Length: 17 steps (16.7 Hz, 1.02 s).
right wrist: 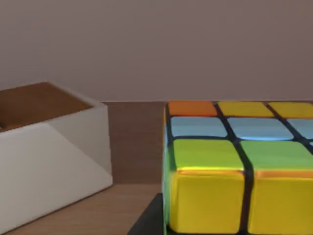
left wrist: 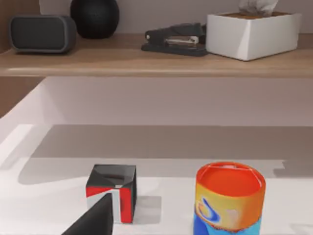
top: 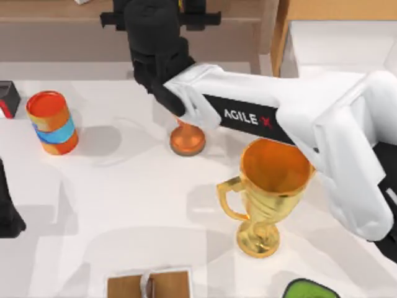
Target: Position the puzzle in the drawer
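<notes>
White counter (top: 124, 205), wooden shelf at the back. Puzzle (right wrist: 234, 171) sits close before the right wrist camera, yellow, green and pale blue tiles showing, beside a white box (right wrist: 49, 161) on the shelf; it looks pinched in the right gripper, though only one fingertip shows, so I cannot tell for certain. Right arm (top: 260, 118) reaches across to the back shelf over an orange trophy (top: 187, 139) and a gold trophy (top: 267, 192). Drawer (top: 335, 43) at the back right. Striped can (top: 53, 122) at the left. Left arm (top: 7, 211) parked at the left edge.
</notes>
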Each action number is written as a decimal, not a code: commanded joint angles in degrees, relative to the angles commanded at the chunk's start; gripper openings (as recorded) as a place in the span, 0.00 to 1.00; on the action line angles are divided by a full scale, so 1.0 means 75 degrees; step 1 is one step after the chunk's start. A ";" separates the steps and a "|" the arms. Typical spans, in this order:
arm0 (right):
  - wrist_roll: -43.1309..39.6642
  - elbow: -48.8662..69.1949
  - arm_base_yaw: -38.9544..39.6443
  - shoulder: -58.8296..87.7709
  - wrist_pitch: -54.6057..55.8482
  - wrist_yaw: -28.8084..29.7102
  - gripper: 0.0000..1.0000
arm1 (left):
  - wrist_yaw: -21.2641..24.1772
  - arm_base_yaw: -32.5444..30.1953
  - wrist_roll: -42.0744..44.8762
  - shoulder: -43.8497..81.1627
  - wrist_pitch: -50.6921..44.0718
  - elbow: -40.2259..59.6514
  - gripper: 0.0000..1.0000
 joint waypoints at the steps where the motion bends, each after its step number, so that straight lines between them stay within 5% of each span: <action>1: 0.0004 -0.0047 0.0016 -0.0053 0.0013 0.0013 0.00 | 0.0000 0.0000 0.0000 0.0000 0.0000 0.0000 1.00; 9: -0.0133 0.0052 0.0139 -0.0341 -0.0644 -0.0058 0.00 | 0.0000 0.0000 0.0000 0.0000 0.0000 0.0000 1.00; 17: -0.0442 -0.0177 0.0975 -0.1916 -0.4448 -0.0637 0.00 | 0.0000 0.0000 0.0000 0.0000 0.0000 0.0000 1.00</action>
